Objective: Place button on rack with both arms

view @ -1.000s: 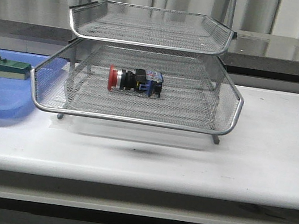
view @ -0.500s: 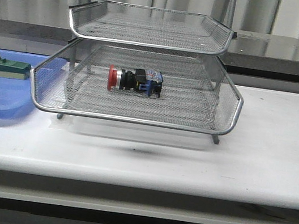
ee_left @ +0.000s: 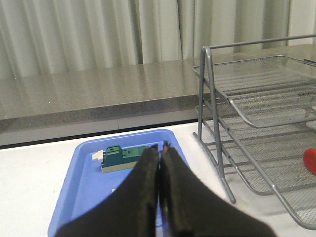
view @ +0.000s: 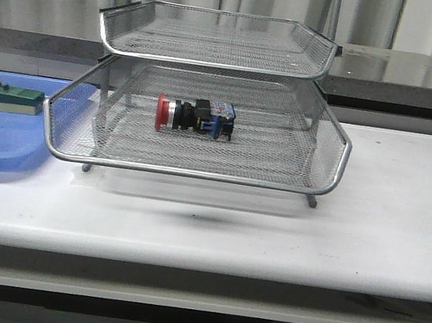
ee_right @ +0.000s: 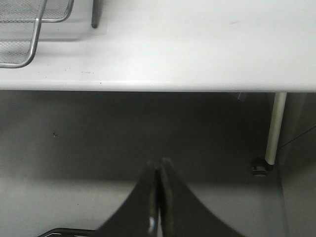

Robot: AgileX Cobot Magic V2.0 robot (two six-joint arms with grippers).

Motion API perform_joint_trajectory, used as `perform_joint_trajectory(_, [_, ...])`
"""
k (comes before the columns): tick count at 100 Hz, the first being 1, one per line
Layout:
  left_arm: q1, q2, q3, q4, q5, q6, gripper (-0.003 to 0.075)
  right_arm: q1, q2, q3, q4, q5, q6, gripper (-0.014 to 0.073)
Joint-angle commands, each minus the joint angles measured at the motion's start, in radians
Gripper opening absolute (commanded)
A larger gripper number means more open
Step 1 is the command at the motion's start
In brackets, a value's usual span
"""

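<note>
While no writing is legible, button (view: pixel 195 117) lying in rack (view: pixel 197 174); left pincer (ee_left: pixel 160 148), right pincer (ee_right: pixel 158 165) pressed together

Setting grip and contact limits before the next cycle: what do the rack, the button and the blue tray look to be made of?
Rack: silver wire mesh on a metal rod frame, shiny; you can see through it. Button: glossy red cap and blue end, probably plastic; black and silvery middle, possibly metal. Blue tray: smooth, matte, evenly coloured, likely moulded plastic.
</note>
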Motion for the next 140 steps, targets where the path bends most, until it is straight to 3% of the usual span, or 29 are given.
perform_joint_trajectory(1, [0.002, 0.007, -0.026, -0.012, -0.076, -0.010, -0.0021, -0.003, 0.006, -0.033, -0.012, -0.056, -0.002, -0.0068])
perform_joint_trajectory(44, [0.002, 0.007, -0.026, -0.012, -0.076, -0.010, -0.0021, -0.003, 0.006, -0.033, -0.011, -0.056, -0.002, -0.0068])
perform_joint_trajectory(67, [0.002, 0.007, -0.026, -0.012, -0.076, -0.010, -0.0021, -0.003, 0.035, -0.033, 0.077, -0.121, -0.002, -0.0068])
perform_joint_trajectory(90, [0.002, 0.007, -0.026, -0.012, -0.076, -0.010, -0.0021, -0.003, 0.203, -0.033, 0.261, -0.184, -0.011, -0.0067])
perform_joint_trajectory(113, [0.002, 0.007, -0.026, -0.012, -0.076, -0.010, -0.0021, 0.040, 0.411, -0.033, 0.458, -0.284, -0.139, -0.0067])
perform_joint_trajectory(140, [0.002, 0.007, -0.026, -0.012, -0.076, -0.010, -0.0021, 0.187, 0.635, -0.033, 0.506, -0.465, -0.152, -0.0067])
